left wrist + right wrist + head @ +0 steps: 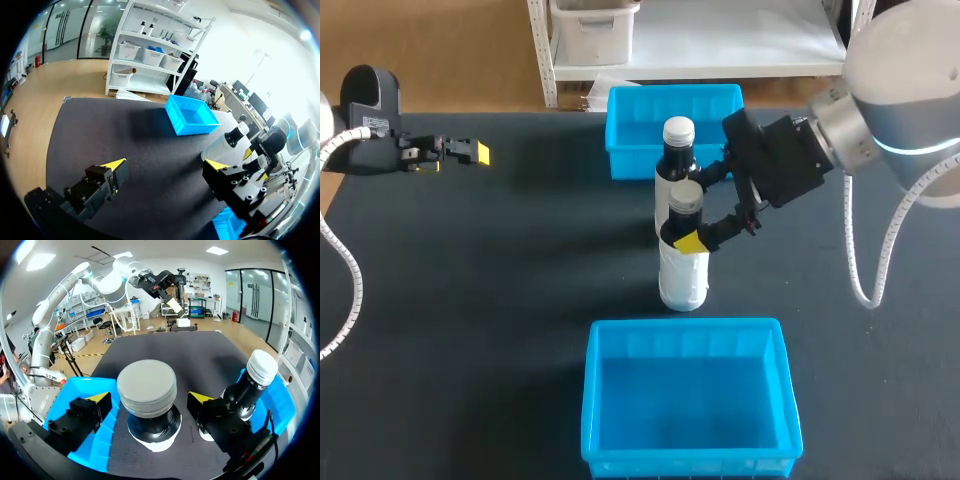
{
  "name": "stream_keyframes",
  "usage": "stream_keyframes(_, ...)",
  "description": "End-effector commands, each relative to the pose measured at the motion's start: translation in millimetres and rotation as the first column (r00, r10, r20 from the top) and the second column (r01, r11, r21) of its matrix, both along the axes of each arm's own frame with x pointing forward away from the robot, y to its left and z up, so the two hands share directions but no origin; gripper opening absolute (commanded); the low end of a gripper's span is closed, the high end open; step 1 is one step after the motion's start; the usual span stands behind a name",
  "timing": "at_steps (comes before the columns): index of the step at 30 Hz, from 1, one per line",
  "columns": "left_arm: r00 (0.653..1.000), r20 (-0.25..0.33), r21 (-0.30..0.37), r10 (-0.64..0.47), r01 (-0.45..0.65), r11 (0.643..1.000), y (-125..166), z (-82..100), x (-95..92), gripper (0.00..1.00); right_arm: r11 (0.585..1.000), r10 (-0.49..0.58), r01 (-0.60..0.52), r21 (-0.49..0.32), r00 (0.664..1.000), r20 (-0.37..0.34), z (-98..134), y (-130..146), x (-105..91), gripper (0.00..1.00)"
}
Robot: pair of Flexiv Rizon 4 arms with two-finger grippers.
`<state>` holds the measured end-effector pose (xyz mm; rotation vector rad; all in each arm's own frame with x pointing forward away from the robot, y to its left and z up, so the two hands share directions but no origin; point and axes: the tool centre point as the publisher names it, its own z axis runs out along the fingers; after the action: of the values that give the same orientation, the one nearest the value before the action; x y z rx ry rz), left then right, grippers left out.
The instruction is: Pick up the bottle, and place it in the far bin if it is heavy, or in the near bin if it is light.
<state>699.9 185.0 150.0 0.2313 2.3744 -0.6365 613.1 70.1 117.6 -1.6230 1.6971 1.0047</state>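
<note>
The black table [470, 300] carries the near bin [591, 400] at 6 o'clock and the far bin [628, 160] at 12. At centre stands the grey-capped bottle [683, 270], with a white-capped bottle [677, 150] just behind it towards 12. The right gripper [148, 400] straddles the grey-capped bottle's neck, its fingers spread (neither one touching). The left gripper [167, 165] hangs released at 10 o'clock.

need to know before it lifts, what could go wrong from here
The white-capped bottle stands right beside one finger of the right gripper, so closing or lifting might knock it over. The fingers straddle the grey-capped bottle only at its neck, so it could slip or swing if heavy.
</note>
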Motion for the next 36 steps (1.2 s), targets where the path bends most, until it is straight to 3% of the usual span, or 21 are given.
stream_keyframes(1, 1.0, 0.0, 0.0, 0.0, 0.0, 1.0, 0.0, 0.0, 0.0, 1.0, 1.0, -0.002, 0.002, 0.004, 1.0, 0.002, 0.1, -0.7, -1.5, 1.0)
stream_keyframes(4, 1.0, 0.0, 0.0, 0.0, 0.0, 1.0, 0.0, 0.0, 0.0, 1.0, 1.0, -0.001, 0.001, 0.005, 1.0, 0.002, 0.3, -0.2, -2.0, 1.0)
stream_keyframes(5, 1.0, 0.0, 0.0, 0.0, 0.0, 1.0, 0.0, 0.0, 0.0, 1.0, 1.0, 0.0, 0.0, 0.006, 1.0, 0.002, 0.4, 0.0, -2.3, 0.87)
stream_keyframes(7, 1.0, 0.0, 0.0, 0.0, 0.0, 1.0, 0.0, 0.0, 0.0, 1.0, 1.0, 0.002, -0.002, 0.008, 1.0, 0.002, 0.3, 0.3, -2.7, 0.76)
stream_keyframes(11, 1.0, 0.0, 0.0, 0.0, 0.0, 1.0, 0.0, 0.0, 0.0, 1.0, 1.0, 0.003, -0.003, 0.01, 1.0, 0.002, 0.2, 0.8, -2.9, 0.63)
stream_keyframes(24, 1.0, 0.0, 0.0, 0.0, 0.0, 1.0, 0.0, 0.0, 0.0, 1.0, 1.0, 0.004, -0.004, 0.011, 1.0, 0.0, -0.4, 1.8, -3.3, 0.62)
stream_keyframes(26, 1.0, 0.0, 0.0, 0.0, 0.0, 1.0, 0.0, 0.0, 0.0, 1.0, 1.0, 0.004, -0.004, 0.012, 1.0, 0.0, -0.6, 1.9, -3.3, 0.49)
stream_keyframes(30, 1.0, 0.0, 0.0, 0.0, 0.0, 1.0, 0.0, 0.0, 0.0, 1.0, 1.0, 0.002, -0.002, 0.012, 1.0, -0.003, -1.3, 2.0, -3.2, 0.46)
stream_keyframes(36, 1.0, 0.0, 0.0, 0.0, 0.0, 1.0, 0.0, 0.0, 0.0, 1.0, 1.0, -0.001, 0.001, 0.014, 1.0, -0.002, -1.4, 2.1, -2.8, 0.32)
